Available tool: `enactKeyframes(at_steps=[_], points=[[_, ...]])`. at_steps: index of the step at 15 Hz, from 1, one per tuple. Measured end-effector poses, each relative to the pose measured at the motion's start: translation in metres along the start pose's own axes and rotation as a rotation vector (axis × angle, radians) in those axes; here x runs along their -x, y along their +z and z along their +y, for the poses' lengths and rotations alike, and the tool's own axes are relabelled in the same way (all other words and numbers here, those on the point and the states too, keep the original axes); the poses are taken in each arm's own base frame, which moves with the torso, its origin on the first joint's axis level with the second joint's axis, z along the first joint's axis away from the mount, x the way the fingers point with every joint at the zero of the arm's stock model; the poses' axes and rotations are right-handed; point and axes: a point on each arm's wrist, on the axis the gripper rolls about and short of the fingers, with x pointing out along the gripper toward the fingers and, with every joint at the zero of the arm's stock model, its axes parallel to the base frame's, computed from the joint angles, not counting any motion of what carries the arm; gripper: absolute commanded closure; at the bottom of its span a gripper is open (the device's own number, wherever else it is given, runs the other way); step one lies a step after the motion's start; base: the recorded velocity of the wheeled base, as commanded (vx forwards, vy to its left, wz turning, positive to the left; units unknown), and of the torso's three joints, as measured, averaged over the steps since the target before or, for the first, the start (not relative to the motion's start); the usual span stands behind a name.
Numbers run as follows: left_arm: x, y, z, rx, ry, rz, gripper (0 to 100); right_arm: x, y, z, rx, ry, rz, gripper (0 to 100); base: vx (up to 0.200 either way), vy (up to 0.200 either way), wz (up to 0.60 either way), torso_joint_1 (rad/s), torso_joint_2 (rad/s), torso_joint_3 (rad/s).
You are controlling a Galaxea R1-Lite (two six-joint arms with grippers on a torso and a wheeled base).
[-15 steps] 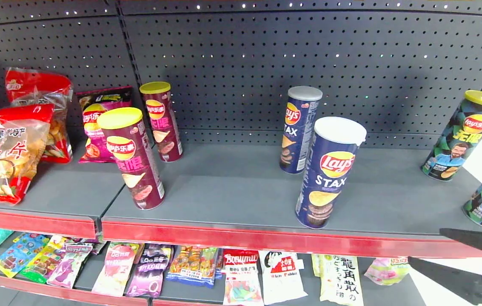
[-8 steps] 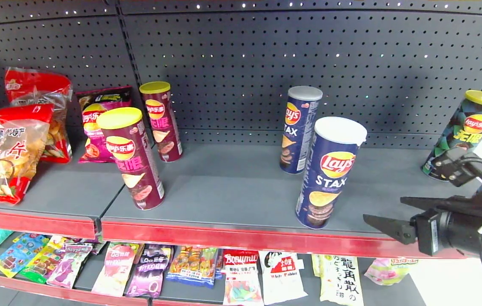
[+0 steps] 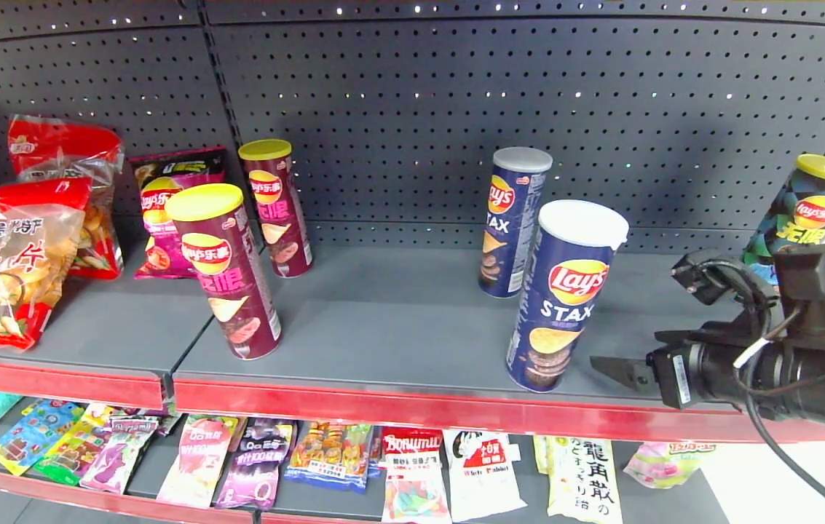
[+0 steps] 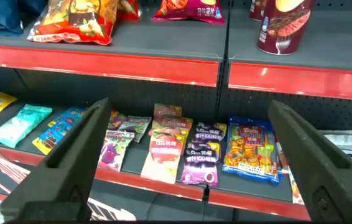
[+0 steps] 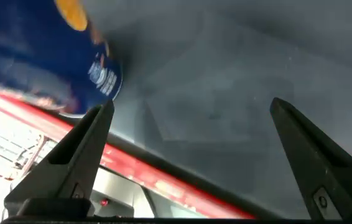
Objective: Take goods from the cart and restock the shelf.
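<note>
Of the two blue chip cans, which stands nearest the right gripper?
The white-lidded front blue can at the lip of the shelf, beside the right gripper; the grey-lidded rear blue can stands farther back.

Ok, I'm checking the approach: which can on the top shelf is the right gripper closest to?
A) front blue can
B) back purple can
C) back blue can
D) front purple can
A: the open right gripper sits just to the right of the front blue can, low by its base.
</note>
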Motion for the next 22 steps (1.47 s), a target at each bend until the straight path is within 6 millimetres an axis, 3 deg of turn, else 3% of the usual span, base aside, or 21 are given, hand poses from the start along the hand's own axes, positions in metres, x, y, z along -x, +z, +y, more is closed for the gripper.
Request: enactKeyframes(at_steps=[7,22], points=[[0.0,0.0,0.0,0.0,-0.002,-0.001,0,-0.024,0.0,0.0,0.03,-0.027,0.06,0,0.0,0.0,0.0,0.0,0.0,0.0],[0.0,0.0,0.0,0.002,-0.001,-0.001,0,-0.044,0.002,0.008,0.05,-0.017,0.081,0,0.0,0.0,0.0,0.0,0.0,0.0]])
